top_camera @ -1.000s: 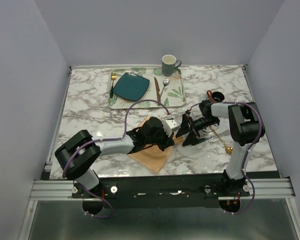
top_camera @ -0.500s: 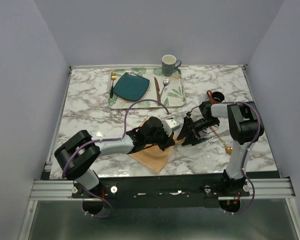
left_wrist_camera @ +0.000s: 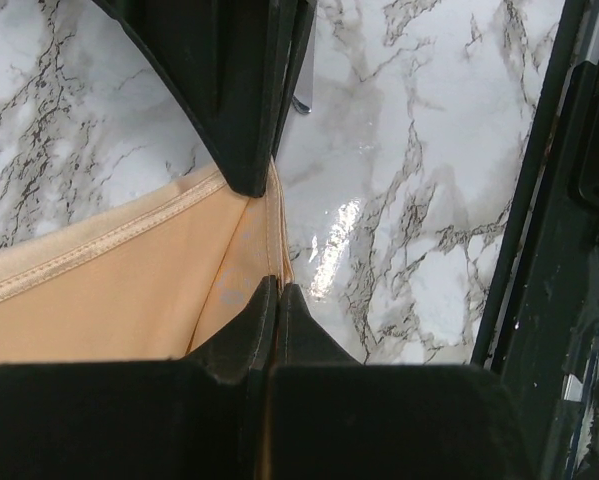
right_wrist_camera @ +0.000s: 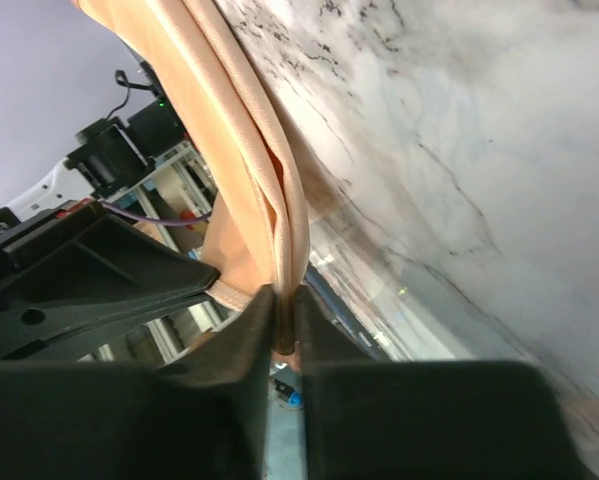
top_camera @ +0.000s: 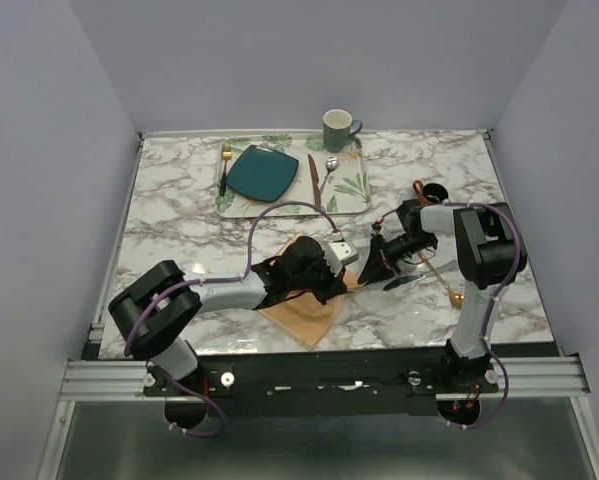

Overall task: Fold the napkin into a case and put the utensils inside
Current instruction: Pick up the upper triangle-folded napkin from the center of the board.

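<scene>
The napkin point(top_camera: 301, 312) is peach-tan, and the tabletop point(top_camera: 179, 230) is white marble veined with grey. The plate point(top_camera: 262, 172) is teal, the tray point(top_camera: 351, 188) white with green leaves, the mug point(top_camera: 337, 128) dark green, the spoon point(top_camera: 456, 297) gold.

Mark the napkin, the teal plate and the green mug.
napkin point(top_camera: 304, 316): top view, its uncovered near part.
teal plate point(top_camera: 262, 172): top view, its bare centre.
green mug point(top_camera: 336, 135): top view, its outer wall.

walls point(top_camera: 309, 60): plain pale lavender | table point(top_camera: 179, 215): white-grey marble top | front rail point(top_camera: 99, 378): aluminium
</scene>
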You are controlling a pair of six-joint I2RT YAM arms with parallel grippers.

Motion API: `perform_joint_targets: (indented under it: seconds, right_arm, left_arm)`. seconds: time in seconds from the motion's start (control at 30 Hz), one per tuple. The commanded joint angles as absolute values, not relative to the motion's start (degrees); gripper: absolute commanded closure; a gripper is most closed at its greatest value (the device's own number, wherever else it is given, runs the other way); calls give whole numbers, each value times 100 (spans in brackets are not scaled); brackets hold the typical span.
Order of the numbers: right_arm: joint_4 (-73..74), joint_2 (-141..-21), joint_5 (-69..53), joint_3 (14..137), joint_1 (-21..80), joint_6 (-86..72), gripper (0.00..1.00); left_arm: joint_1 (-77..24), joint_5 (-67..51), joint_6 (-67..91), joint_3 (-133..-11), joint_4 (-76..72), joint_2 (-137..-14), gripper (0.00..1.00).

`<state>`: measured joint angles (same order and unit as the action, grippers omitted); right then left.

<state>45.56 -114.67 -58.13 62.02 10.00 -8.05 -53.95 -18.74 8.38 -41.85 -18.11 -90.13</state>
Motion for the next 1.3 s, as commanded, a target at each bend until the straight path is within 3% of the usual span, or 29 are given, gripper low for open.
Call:
perform_joint_targets:
  seconds: [0.0,0.07,0.17,0.2,0.3,0.47,0.63,0.77,1.27]
  right_arm:
    - [4754,-11654,-5712,6319,949,-844,88]
    - [4807,-11663,-5722,6328,958,-756,99]
    - [4869,-11689,-5687,6389,958,-642,99]
    - [4887,-11698,-5660,6416,958,-589,99]
    - [5053,-11707,-5407,6617,967,-256,99]
    - [5203,-11681,-4633,6890,1133,693,99]
    - [5159,-11523,-3930,6978,1414,1317,99]
    - [5098,-11408,-3464,7005,1695,1608,99]
    - [5159,-11470,-2751,7567,2109,2162,99]
  left_arm:
    - [-5379,-1951,703,-4131,-1925,-9088,100]
    - [-5379,-1951,703,-4157,-1925,-9132,100]
    - [-5379,-2012,703,-4236,-1820,-9193,98]
    - [-5379,-2030,703,-4236,-1785,-9176,86]
    - [-5239,-2274,887,-4166,-1601,-8738,62]
    - [-4554,-2602,1029,-4245,-442,-7516,52]
    - [-3465,-2664,432,-4429,1018,-7259,52]
    - [-2963,-2479,-499,-4622,1712,-7716,59]
    - [-2935,-2627,-862,-5405,2855,-9395,79]
